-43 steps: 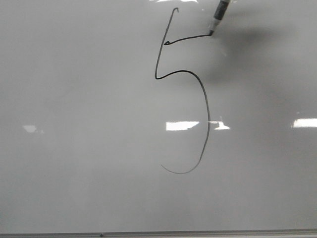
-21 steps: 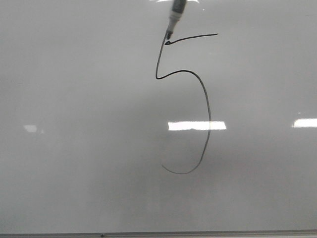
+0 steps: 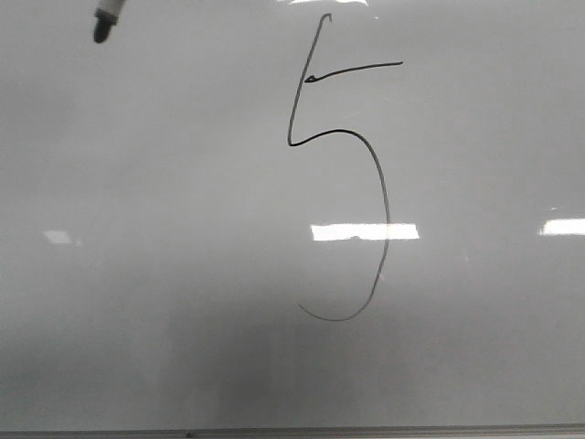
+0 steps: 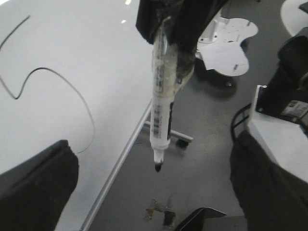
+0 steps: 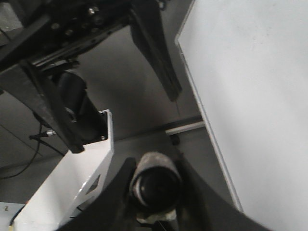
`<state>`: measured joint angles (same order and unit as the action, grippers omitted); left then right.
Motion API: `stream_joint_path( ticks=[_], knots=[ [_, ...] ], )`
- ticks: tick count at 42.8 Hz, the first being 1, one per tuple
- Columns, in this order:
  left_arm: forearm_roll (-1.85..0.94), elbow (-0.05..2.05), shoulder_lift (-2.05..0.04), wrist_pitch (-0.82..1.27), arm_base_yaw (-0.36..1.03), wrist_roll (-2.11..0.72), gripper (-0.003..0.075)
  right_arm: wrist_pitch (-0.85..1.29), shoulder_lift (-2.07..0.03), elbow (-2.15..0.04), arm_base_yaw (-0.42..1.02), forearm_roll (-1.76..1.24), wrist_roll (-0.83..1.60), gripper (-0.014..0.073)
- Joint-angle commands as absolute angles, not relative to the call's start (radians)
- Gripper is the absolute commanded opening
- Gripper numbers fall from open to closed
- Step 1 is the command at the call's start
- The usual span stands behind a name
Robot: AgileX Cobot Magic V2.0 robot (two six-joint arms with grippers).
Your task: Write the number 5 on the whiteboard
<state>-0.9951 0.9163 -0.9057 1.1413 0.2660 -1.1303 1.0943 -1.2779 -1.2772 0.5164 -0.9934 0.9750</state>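
Note:
The number 5 (image 3: 290, 128) is drawn in thin black line on the whiteboard (image 3: 164, 274), right of centre, with stem, top bar and round belly. A white marker (image 3: 102, 30) with a black tip pokes in at the top left, well left of the figure. In the left wrist view the marker (image 4: 161, 110) is held in my right gripper's dark fingers, its tip over the floor beside the board's edge. My left gripper (image 4: 151, 144) has its jaws wide apart on either side and they do not touch the marker. My right gripper (image 5: 156, 185) is shut on the marker, off the board's side.
A thin grey edge strip (image 3: 274, 432) runs along the board's lower edge. Bright glare patches (image 3: 364, 231) lie on the board. Beside the board stand a wheeled foot (image 4: 182, 140), a white base plate (image 4: 226, 43), a white box (image 5: 72, 192) and dark arm parts (image 5: 72, 106).
The marker left the right end of the top bar, swept left across the figure's top, and now sits at the board's upper left. The figure is unchanged.

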Motion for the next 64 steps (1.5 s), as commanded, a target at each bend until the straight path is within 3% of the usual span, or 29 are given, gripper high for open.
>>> stream_joint_path(
  ticks=[1,7,22,33,43,49,54,60,64],
  knots=[
    [-1.124,0.970,-0.940,1.196,0.264,-1.172,0.0525,1.114,-1.257,-1.307,0.517,-1.108,1.010,-0.0061],
    [-1.136,0.974,-0.970,1.228,0.270,-1.190,0.0458,1.118,-1.257,-1.307,0.517,-1.145,1.030,-0.0061],
    [-1.151,0.974,-1.009,1.172,0.390,-1.202,0.0426,1.138,-1.257,-1.307,0.517,-1.165,1.038,-0.0061],
    [-1.158,0.974,-1.020,1.120,0.423,-1.211,0.0285,1.148,-1.257,-1.307,0.517,-1.165,1.038,-0.0061],
    [-1.138,0.974,-1.020,1.120,0.423,-1.211,0.0208,1.155,-1.257,-1.307,0.517,-1.154,1.038,-0.0061],
    [-1.109,0.974,-1.020,1.123,0.423,-1.211,0.0096,1.142,-1.257,-1.307,0.517,-1.133,1.038,-0.0056],
    [-1.094,0.974,-1.020,1.120,0.423,-1.211,-0.0013,1.117,-1.257,-1.307,0.517,-1.133,1.038,0.0078],
    [-1.062,0.974,-1.020,1.096,0.423,-1.211,-0.0020,1.076,-1.255,-1.307,0.515,-1.127,1.038,0.0408],
    [-1.025,0.974,-1.020,1.072,0.423,-1.202,-0.0020,1.045,-1.248,-1.307,0.514,-1.098,1.038,0.0524]
  ],
)
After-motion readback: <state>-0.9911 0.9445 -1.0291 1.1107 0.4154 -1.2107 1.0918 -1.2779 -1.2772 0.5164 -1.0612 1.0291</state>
